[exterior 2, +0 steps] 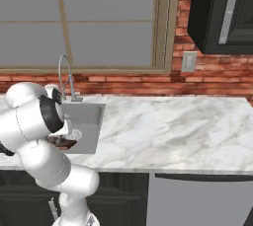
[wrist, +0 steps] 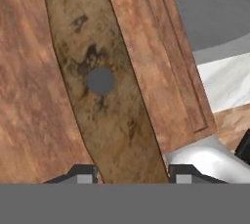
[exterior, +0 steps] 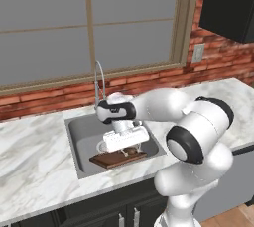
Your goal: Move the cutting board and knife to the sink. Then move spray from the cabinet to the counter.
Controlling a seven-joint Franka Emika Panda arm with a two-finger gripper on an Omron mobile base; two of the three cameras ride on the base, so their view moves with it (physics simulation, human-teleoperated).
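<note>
The reddish-brown cutting board (exterior: 106, 160) lies flat in the grey sink (exterior: 82, 134), near its front wall. My gripper (exterior: 128, 149) hangs low over the board's right part. In the hand view the knife's brown wooden handle (wrist: 97, 42) runs up from between my two fingertips (wrist: 84, 173), which sit against its sides, and the board (wrist: 151, 47) lies right beneath it. The blade is out of sight. The black cabinet (exterior 2: 222, 13) on the wall at the right has its door shut, and the spray is hidden. White marble counter (exterior 2: 173, 121) stretches right of the sink.
An arched chrome faucet (exterior: 99, 80) rises behind the sink, close to my forearm. A brick wall with a window and a wall outlet (exterior 2: 189, 62) backs the counter. A grey appliance front (exterior 2: 197, 203) sits under the counter at the right.
</note>
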